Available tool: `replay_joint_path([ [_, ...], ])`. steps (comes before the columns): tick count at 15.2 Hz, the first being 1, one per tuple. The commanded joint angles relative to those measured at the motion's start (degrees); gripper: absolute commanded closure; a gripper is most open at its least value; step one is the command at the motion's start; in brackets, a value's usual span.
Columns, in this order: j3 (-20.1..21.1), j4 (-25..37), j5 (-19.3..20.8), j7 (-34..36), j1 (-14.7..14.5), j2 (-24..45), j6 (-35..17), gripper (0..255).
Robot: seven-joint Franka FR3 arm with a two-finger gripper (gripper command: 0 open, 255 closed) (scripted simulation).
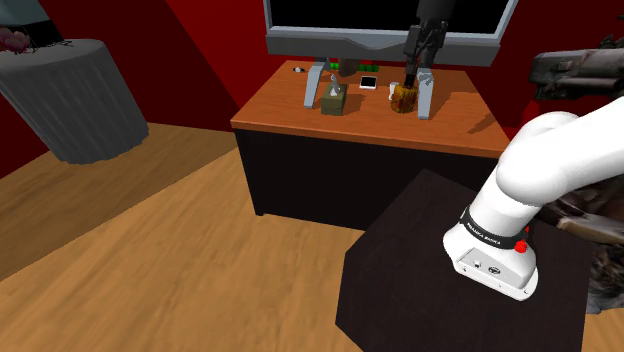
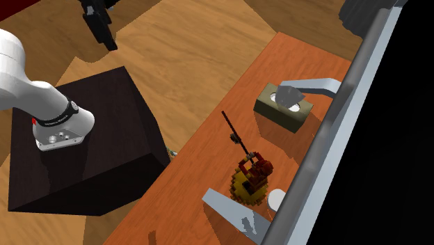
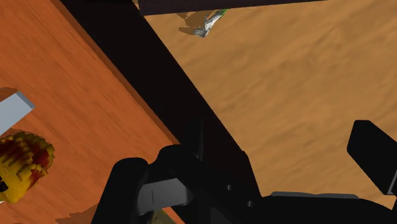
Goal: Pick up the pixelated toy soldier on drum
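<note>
Nearest to us, at the lower right of the shoulder view, the dark box stand (image 1: 420, 270) carries the white arm's base (image 1: 495, 250). A plank floor (image 1: 150, 250) of warm brown wood spreads around it. In the second exterior view a small greenish scrap (image 2: 169, 151) lies on the floor just beside the stand's corner.

Past the floor stands the counter (image 1: 290, 115), with an orange-brown wood top and a black front. The pixelated toy soldier (image 1: 403, 95), red on a yellow drum, stands upright on the counter right of centre, just beside one grey monitor foot (image 1: 425, 95). A thin dark rod (image 2: 233, 129) slants up from it. An olive-green box (image 1: 333, 100) with a pale sheet sticking out of its top sits near the other foot, apart from the soldier.

The black gripper (image 1: 414, 52) hangs over the floor, to one side of the soldier, at the upper middle of the shoulder view, well clear of it. In the wrist view we see the fingers (image 3: 375, 156) standing apart, with only floor and the counter's black front between them. The soldier lies off to one side of them.

Farther back, a small white item (image 1: 368, 82) rests under the grey-framed monitor (image 1: 390, 40). Red walls (image 1: 200, 40) close the room, and a grey draped round table (image 1: 70, 100) stands at the upper left.
</note>
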State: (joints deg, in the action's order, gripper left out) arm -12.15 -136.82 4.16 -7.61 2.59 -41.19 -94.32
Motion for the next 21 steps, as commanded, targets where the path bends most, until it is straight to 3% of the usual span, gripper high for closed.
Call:
replay_joint_path([
  [1,-2.5,0.6,1.5,-3.0,0.6,1.7,-1.8,0],
  [7,-9.9,5.3,3.9,-11.8,1.2,9.6,-7.0,0],
  [12,-16.2,11.0,3.3,-19.6,0.9,17.8,-10.8,0],
  [17,-22.5,18.6,-0.5,-28.4,0.2,27.6,-13.7,0],
  [21,-27.1,26.1,-6.3,-36.5,0.3,36.9,-14.7,0],
])
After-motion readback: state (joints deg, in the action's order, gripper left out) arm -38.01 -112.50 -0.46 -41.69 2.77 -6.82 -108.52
